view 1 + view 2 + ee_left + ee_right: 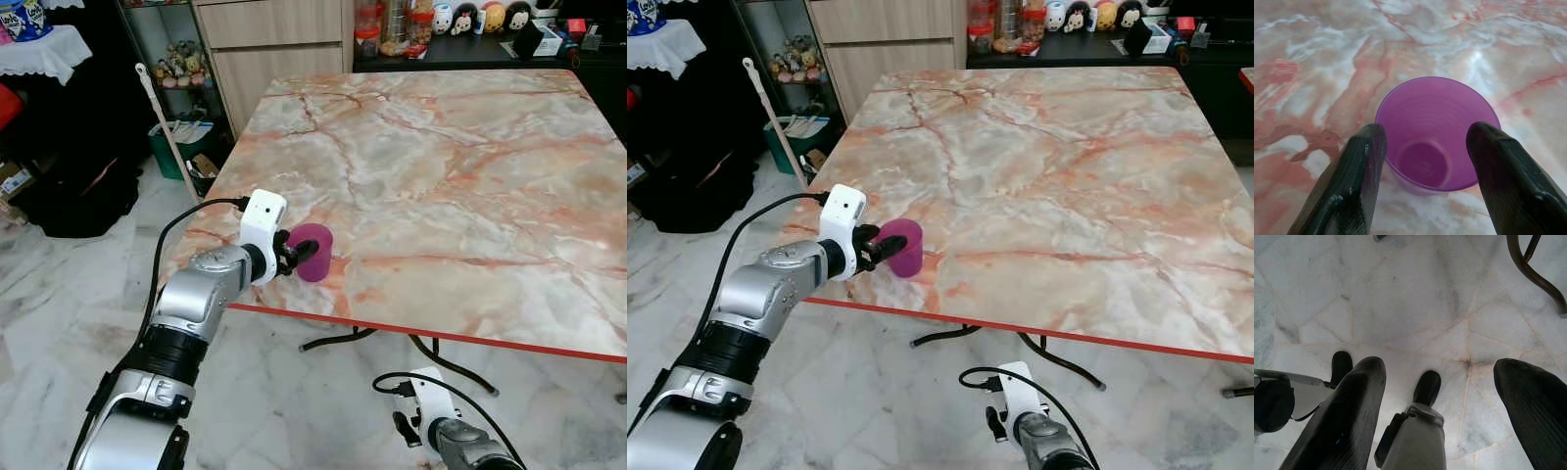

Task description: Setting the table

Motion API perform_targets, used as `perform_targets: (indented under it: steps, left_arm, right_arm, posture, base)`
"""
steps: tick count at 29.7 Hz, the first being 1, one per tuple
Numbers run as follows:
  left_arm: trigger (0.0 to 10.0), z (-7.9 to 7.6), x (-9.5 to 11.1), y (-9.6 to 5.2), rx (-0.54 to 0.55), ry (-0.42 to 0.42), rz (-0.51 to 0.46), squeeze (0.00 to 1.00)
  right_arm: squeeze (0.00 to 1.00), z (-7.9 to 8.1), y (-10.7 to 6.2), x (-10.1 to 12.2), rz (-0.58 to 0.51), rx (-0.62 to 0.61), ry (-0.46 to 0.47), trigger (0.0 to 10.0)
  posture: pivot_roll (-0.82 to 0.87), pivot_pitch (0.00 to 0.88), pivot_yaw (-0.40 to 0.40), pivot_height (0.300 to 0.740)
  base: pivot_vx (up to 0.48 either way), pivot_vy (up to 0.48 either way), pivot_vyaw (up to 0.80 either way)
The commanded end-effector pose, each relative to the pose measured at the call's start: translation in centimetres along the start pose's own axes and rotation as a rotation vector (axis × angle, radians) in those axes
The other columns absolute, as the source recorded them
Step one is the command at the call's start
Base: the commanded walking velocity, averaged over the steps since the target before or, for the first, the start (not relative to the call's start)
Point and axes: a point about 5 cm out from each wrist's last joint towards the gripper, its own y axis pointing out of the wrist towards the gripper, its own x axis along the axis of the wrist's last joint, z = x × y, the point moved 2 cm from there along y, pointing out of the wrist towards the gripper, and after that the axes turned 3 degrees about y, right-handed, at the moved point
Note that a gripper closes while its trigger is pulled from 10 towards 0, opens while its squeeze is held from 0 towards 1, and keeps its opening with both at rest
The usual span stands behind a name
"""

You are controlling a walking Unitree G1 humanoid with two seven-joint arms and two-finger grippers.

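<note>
Your left gripper (1425, 161) has its two fingers spread either side of the purple cup (1437, 132), one against each wall, though you cannot tell how firmly they press. The cup stands upright straight ahead of the fingertips, mouth up, on the marble table (441, 166) just inside its near edge. Beyond it the tabletop runs bare to the far side. Your right gripper (1440, 396) hangs idle below the table, fingers apart, holding nothing.

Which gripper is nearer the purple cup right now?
Left. The left gripper straddles the purple cup near the marble table's front-left corner, one finger on each side. The right gripper hangs open below the table edge, over the floor.
</note>
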Motion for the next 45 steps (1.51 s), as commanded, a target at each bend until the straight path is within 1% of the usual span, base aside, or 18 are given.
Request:
perform_targets:
  steps: [1, 4, 8, 17, 25, 30, 37, 45]
  left_arm:
    - [10.0, 0.9, -0.4, 0.0, 0.047, -0.004, 0.024, 0.00]
    - [10.0, 1.5, 0.2, -0.1, 0.086, -0.020, -0.001, 0.00]
    - [10.0, 1.9, 0.9, -0.4, 0.107, -0.027, -0.030, 0.00]
    - [10.0, 2.2, 1.9, -0.5, 0.119, -0.033, -0.063, 0.00]
    - [10.0, 2.6, 1.4, -0.5, 0.142, -0.028, -0.039, 0.00]
    - [10.0, 2.5, 1.0, -0.3, 0.143, -0.025, -0.030, 0.00]
    - [10.0, 2.4, 0.1, 0.1, 0.144, -0.041, -0.005, 0.00]
    - [10.0, 2.4, 0.0, 0.2, 0.140, -0.044, 0.001, 0.00]
  right_arm:
    - [0.00, 0.5, 0.1, 0.0, 0.007, 0.012, -0.012, 10.0]
    - [0.00, 0.5, 0.1, 0.0, 0.007, 0.012, -0.011, 10.0]
    - [0.00, 0.5, 0.1, -0.1, 0.007, 0.012, -0.012, 10.0]
    - [0.00, 0.4, 0.0, -0.1, 0.008, 0.011, -0.013, 10.0]
    - [0.00, 0.4, 0.0, -0.1, 0.008, 0.012, -0.014, 10.0]
    - [0.00, 0.4, 0.0, -0.1, 0.008, 0.012, -0.014, 10.0]
    - [0.00, 0.4, 0.1, 0.0, 0.007, 0.013, -0.013, 10.0]
    - [0.00, 0.4, 0.0, -0.1, 0.009, 0.014, -0.013, 10.0]
  posture:
    - [-0.03, 0.067, 0.116, 0.740]
    - [-0.03, 0.067, 0.116, 0.740]
    - [-0.02, 0.067, 0.116, 0.740]
    - [-0.02, 0.067, 0.114, 0.740]
    - [-0.02, 0.068, 0.115, 0.740]
    - [-0.02, 0.067, 0.116, 0.740]
    - [-0.03, 0.066, 0.116, 0.740]
    - [-0.03, 0.068, 0.117, 0.740]
  base:
    - [0.000, 0.000, 0.00]
    - [0.000, 0.000, 0.00]
    - [0.000, 0.000, 0.00]
    - [0.000, 0.000, 0.00]
    - [0.000, 0.000, 0.00]
    - [0.000, 0.000, 0.00]
    - [0.000, 0.000, 0.00]
    - [0.000, 0.000, 0.00]
